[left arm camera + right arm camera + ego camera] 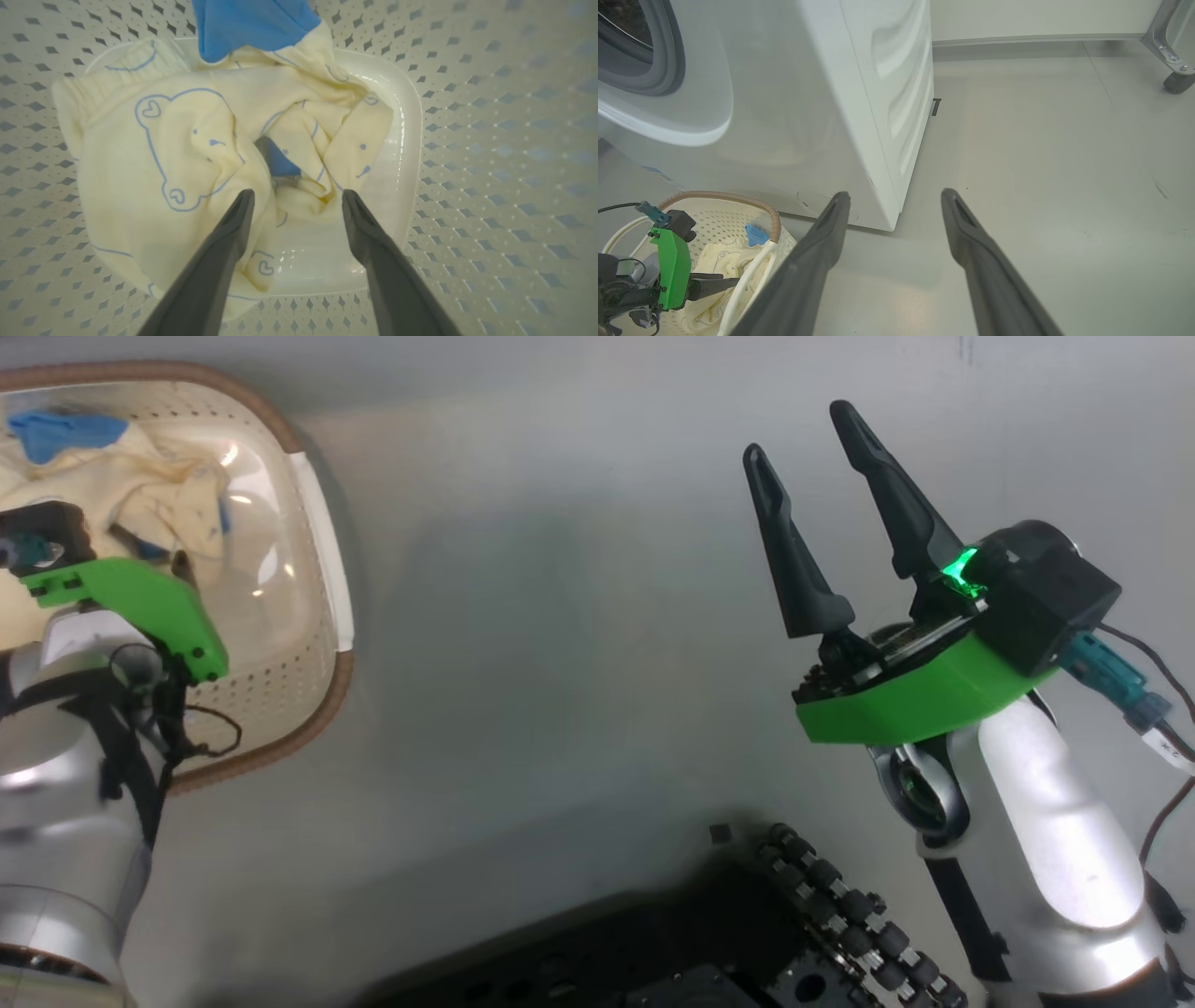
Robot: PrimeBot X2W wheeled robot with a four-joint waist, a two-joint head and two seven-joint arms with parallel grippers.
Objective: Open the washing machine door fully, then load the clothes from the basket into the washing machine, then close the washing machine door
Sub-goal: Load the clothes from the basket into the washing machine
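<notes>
Now the left jaws stand spread inside the basket [490, 140], tips low over the clothes [187, 154], pinching nothing; whether they touch the cloth I cannot tell. Cream pieces and a blue cloth [252, 28] lie heaped on the basket's bottom. The basket sits on the floor [1041, 140] just before the washer [822, 93], near its front corner. The right jaws are spread too, empty, over the floor, well apart from the basket
</notes>
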